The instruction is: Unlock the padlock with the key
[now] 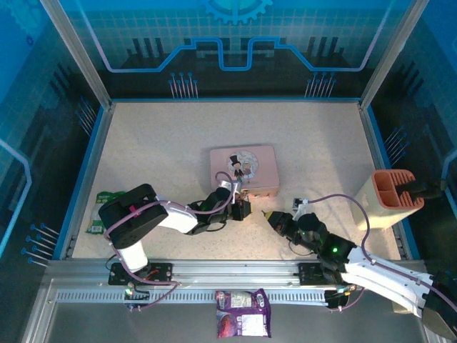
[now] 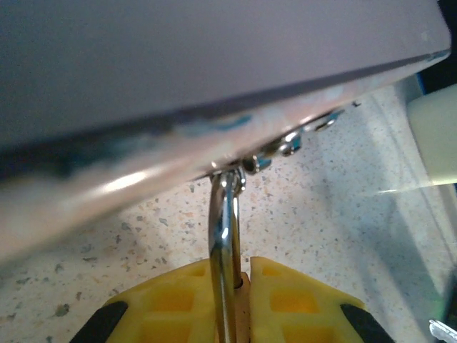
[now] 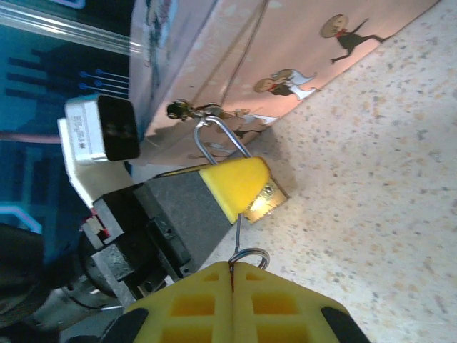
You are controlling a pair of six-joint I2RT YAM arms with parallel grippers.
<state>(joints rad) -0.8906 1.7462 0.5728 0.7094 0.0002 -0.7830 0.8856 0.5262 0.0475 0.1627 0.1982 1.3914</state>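
Padlock (image 3: 265, 201), hanging off the pink box (image 3: 285, 50), sits clamped in the left gripper (image 2: 235, 300), apparently to steady it, as the right gripper (image 3: 232, 300), closed on the key (image 3: 237, 239), lines up close by.

the bench (image 1: 164, 143) is a speckled beige top with a blue rim, walled by dark blue panels at the back and sides. a pink box (image 1: 260, 175) with cartoon figures lies flat near its middle, a green packet (image 1: 100, 209) sits at the left edge, and a peach holder (image 1: 385, 204) with slots sits at the right edge, all well apart from one another. the padlock (image 3: 267, 202) hangs at the box's near side with its brass body low by the top, whether touching it i cannot tell, and a purple packet (image 1: 243, 314) lies on the metal ledge (image 1: 214, 275) at the near edge.
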